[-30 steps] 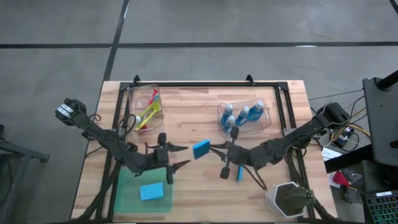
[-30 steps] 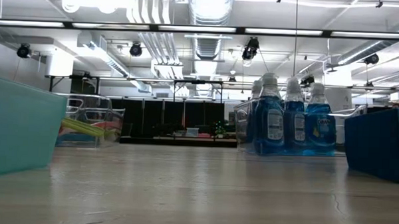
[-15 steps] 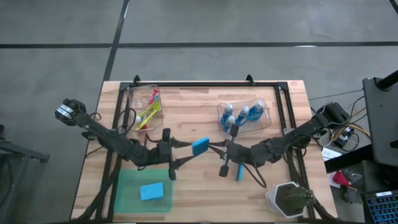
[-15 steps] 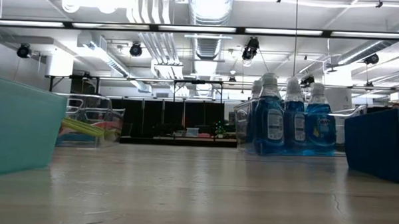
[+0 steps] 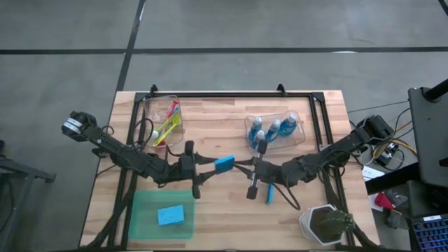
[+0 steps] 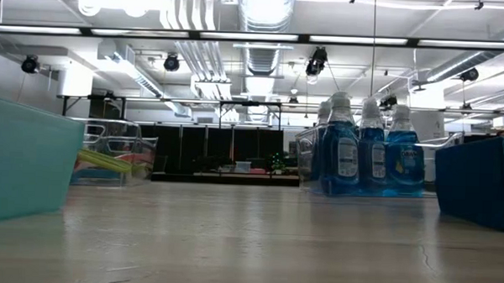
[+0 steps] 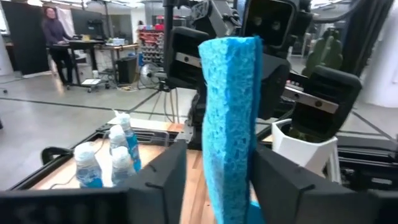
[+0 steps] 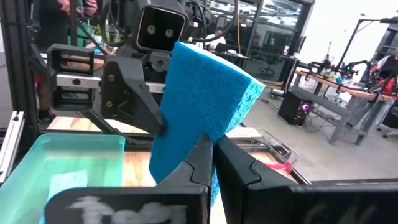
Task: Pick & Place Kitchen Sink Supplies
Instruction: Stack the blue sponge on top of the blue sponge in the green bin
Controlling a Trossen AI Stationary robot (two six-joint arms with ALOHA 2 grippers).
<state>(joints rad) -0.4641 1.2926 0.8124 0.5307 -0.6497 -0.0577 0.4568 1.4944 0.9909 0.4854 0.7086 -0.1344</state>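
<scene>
A blue sponge [image 5: 225, 163] hangs over the table's middle between my two grippers. My right gripper [image 5: 236, 166] comes level from the right and is shut on it. My left gripper [image 5: 208, 169] comes level from the left, open, one finger on either side of the sponge [image 7: 230, 118]. A second sponge [image 5: 172, 215] lies flat in the green tray [image 5: 143, 224]. A third sponge [image 5: 269, 194] stands on edge on the table under my right arm. Blue bottles [image 5: 274, 129] stand in a clear bin, and brushes [image 5: 166, 126] lie in another. My right gripper pinches the sponge's edge nearest to it [image 8: 208, 140] between its two fingers, one on each broad face. The fingers lie level and come from the table's right. The sponge is clear of the table, on edge and somewhat tilted. My left gripper: one finger [image 7: 280, 180] stands right at a broad face of the sponge; whether it touches, I cannot tell. A strip of table shows between the other finger and the sponge.
A white faceted pot with a plant [image 5: 325, 224] stands at the near right corner. The brush bin [image 5: 162, 119] is far left and the bottle bin [image 5: 297, 136] far right of centre. A black frame [image 5: 231, 94] runs along the table's far edge.
My left gripper has swung toward the table's right and far side until its fingers stand around the free end of the sponge. The gap between its fingers has narrowed. My right gripper has kept still with the sponge.
</scene>
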